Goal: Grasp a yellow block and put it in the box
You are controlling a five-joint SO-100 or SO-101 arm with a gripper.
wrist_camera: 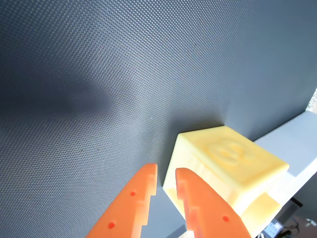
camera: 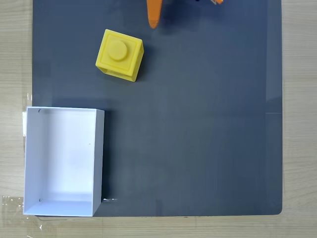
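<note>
In the fixed view an orange finger of the gripper reaches in from the top edge, just right of and beyond the yellow block. In the wrist view its two orange tips sit nearly together, holding nothing, beside the block's corner. The block rests stud-up on the dark mat, apart from the box at lower left on the worktop.
</note>
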